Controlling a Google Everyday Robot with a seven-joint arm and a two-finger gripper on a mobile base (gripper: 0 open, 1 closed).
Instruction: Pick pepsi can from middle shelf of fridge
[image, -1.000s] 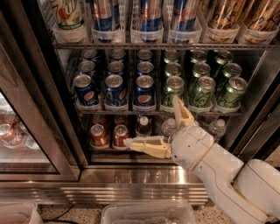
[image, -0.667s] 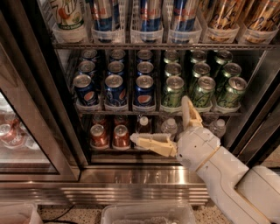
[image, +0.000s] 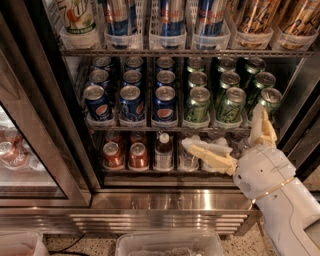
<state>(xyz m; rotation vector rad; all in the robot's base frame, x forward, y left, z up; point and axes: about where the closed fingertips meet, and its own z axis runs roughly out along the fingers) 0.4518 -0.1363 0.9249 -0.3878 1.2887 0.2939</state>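
Observation:
The fridge (image: 165, 200) stands open in front of me. Its middle shelf (image: 150, 127) holds three lanes of dark-blue pepsi cans (image: 164, 103) on the left and lanes of green cans (image: 198, 105) on the right. My gripper (image: 222, 126) is open and empty, at the right, in front of the lower shelf. One finger (image: 207, 154) points left below the green cans. The other finger (image: 262, 125) points up in front of the rightmost green can. The gripper is right of and below the pepsi cans and touches none of them.
Tall cans in clear trays (image: 170, 20) fill the shelf above. Small red cans (image: 126, 155) and a small bottle (image: 163, 151) stand on the lower shelf. A glass door (image: 25, 150) is at the left, a dark frame (image: 300, 115) at the right, a plastic bin (image: 170, 246) on the table.
My gripper has moved right and a little up, from in front of the lower shelf's red cans to below the green cans. The cans have not moved.

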